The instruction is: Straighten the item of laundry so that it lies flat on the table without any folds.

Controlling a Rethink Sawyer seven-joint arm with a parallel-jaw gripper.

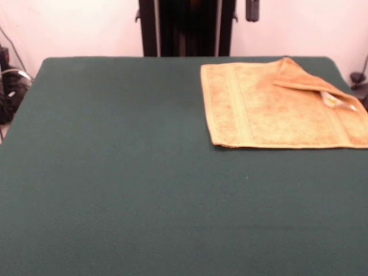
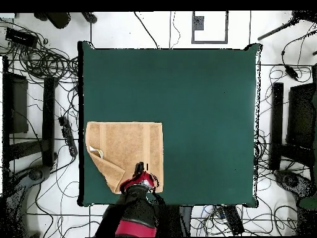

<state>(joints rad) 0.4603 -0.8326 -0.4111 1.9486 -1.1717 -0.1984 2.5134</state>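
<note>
The golden-orange towel point(image 1: 276, 109) lies at the table's far right in the front view, close to the right edge. Its far right corner point(image 1: 299, 77) is folded over onto the towel, and the white label point(image 1: 336, 100) shows beside the fold. The rest of it lies flat, with border bands visible. In the overhead view the towel point(image 2: 127, 145) is at the lower left of the dark green table point(image 2: 204, 111), with the folded corner point(image 2: 110, 170) at its lower left. My gripper point(image 2: 140, 168) shows in the overhead view, above the towel's edge nearest the robot base, and its tip shows at the top of the front view.
The robot's black pedestal point(image 1: 187, 27) stands behind the table's far edge. Cables point(image 2: 43, 62) and dark stands point(image 2: 291, 124) lie on the floor around the table. The towel sits near the table's left edge point(image 2: 81, 155) in the overhead view.
</note>
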